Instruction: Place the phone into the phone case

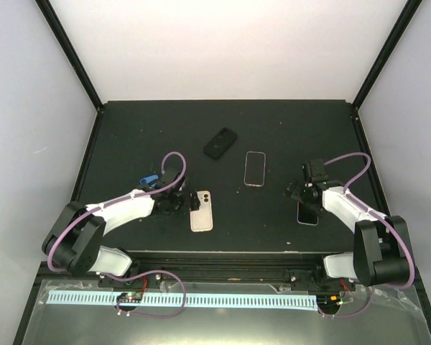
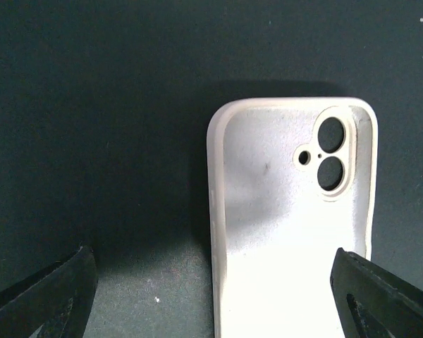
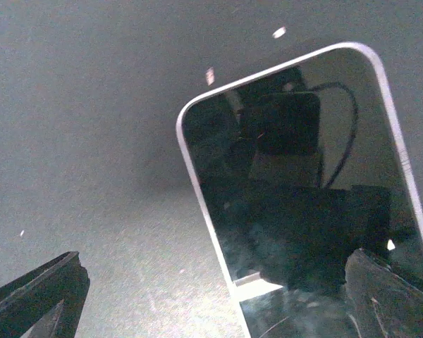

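A beige phone case (image 1: 201,211) lies hollow side up at the near left, its camera cutouts at the far end; it also shows in the left wrist view (image 2: 289,232). My left gripper (image 1: 181,203) is open just left of it and low over it (image 2: 211,262), with the case's left rim between the fingers. A dark-screened phone (image 1: 308,213) lies face up at the near right and shows in the right wrist view (image 3: 303,197). My right gripper (image 1: 306,194) is open above the phone's far end (image 3: 215,264), holding nothing.
A black case (image 1: 220,142) lies at the middle back of the black table (image 1: 129,136). A second phone-shaped item with a pale pink rim (image 1: 254,168) lies in the middle. Black frame posts stand at the back corners.
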Available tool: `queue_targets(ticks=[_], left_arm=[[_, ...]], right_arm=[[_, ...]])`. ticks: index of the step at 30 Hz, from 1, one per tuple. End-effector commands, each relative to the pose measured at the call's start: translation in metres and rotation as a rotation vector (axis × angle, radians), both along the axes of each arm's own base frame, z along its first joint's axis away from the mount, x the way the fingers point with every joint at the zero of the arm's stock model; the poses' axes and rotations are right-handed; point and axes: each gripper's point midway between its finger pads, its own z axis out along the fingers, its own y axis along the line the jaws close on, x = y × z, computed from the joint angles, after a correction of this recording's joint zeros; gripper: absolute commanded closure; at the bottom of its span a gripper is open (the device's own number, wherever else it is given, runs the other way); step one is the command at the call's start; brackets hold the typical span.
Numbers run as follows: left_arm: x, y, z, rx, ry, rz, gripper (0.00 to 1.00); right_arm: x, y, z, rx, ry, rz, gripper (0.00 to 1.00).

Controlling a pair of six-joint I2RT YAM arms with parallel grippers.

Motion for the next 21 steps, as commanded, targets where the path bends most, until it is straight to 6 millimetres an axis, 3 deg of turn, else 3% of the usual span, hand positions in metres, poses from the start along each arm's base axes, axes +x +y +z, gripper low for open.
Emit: queue_targets(ticks=[1, 11, 21], left_arm=[[0.004, -0.008, 0.003, -0.042, -0.031, -0.035, 0.08], [0.003, -0.023, 0.004, -0.119, -0.013, -0.070, 0.13], [-0.002, -0.031, 0.007, -0.174, -0.008, -0.090, 0.13]], right_arm=[[0.001, -0.024, -0.006, -0.028, 0.001, -0.078, 0.00], [0.002, -0.051, -0.017, -0.063, 0.027, -0.167, 0.00], [-0.003, -0.048, -0.020, -0.061, 0.055, -0.128, 0.00]])
